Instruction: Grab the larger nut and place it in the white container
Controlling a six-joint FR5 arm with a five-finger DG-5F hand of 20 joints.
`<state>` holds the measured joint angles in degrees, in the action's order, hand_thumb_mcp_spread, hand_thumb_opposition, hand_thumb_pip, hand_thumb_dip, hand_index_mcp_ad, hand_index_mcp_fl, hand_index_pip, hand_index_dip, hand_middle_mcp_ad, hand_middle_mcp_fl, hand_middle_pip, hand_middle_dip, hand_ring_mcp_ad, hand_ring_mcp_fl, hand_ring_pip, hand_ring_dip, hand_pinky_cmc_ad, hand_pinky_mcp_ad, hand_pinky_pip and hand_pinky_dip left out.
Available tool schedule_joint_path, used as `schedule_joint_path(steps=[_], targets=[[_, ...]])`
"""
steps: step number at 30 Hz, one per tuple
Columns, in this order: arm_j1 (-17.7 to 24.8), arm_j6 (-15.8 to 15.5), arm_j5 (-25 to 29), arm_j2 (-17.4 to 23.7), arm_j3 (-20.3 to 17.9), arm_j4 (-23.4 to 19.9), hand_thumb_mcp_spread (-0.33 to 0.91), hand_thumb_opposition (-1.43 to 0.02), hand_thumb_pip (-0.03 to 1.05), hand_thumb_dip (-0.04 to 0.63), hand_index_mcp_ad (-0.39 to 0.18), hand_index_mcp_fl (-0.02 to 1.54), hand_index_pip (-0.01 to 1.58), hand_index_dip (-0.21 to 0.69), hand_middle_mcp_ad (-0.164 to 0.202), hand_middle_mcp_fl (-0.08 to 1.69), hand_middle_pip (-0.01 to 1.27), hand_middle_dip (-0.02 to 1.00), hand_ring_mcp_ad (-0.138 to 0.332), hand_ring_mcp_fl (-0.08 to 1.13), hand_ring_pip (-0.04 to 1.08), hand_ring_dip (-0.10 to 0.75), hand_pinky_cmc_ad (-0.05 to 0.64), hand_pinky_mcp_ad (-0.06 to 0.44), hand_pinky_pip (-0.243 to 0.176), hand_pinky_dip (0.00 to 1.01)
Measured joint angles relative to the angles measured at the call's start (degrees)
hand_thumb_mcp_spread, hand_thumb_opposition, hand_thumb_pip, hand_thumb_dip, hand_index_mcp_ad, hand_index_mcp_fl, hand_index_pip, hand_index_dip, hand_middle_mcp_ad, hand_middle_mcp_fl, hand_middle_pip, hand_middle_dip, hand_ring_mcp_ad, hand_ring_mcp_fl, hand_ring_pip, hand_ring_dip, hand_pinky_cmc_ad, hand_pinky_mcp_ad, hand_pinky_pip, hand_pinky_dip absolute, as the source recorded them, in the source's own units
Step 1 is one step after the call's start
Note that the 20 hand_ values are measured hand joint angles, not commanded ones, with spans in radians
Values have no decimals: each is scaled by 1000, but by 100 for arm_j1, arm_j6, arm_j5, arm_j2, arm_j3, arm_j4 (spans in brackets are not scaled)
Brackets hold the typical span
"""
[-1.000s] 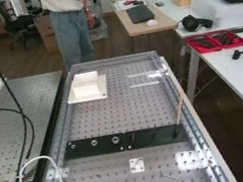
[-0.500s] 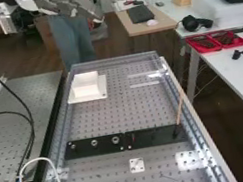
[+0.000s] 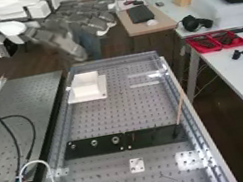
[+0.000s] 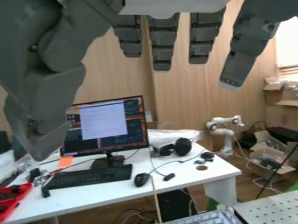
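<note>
The hand point(image 3: 79, 17) is held high at the upper left of the high view, beyond the far end of the bench point(image 3: 116, 115), well apart from the parts. Its fingers are extended and spread, the thumb is set apart from them, and nothing is seen to be gripped. The larger nut point(image 3: 94, 143) is stood on the flat black bar point(image 3: 84, 152), between the smaller nut point(image 3: 72, 147) and the bearing point(image 3: 115, 140), with none of the three touching. The white container point(image 3: 86, 88) is placed farther along the bench, toward its far left corner, on a flat white base point(image 3: 102, 93). A thin stick point(image 3: 179, 111) is seen tilted near the bar's right end. In the wrist view, straight fingers of the hand point(image 4: 164, 42) are shown above a white table point(image 4: 193, 176), on which a monitor point(image 4: 106, 125), a keyboard point(image 4: 90, 177), a mouse point(image 4: 142, 179) and black headphones point(image 4: 181, 147) are set.
</note>
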<state>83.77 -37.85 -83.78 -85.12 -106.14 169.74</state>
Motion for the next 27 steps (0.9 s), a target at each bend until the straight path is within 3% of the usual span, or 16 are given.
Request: schedule_joint_path(steps=[17,27], targets=[[1171,417,3241,-123,-906,-1027,215,-806,534,112,-35,54,103,-94,86,58,140,230,192,5,93,154,394,349,-106,695],[1844,574,4800,-669,-1084,-1519,218,-806,560,120,-33,58,103,-94,91,58,140,230,195,7,91,157,393,346,-106,696]])
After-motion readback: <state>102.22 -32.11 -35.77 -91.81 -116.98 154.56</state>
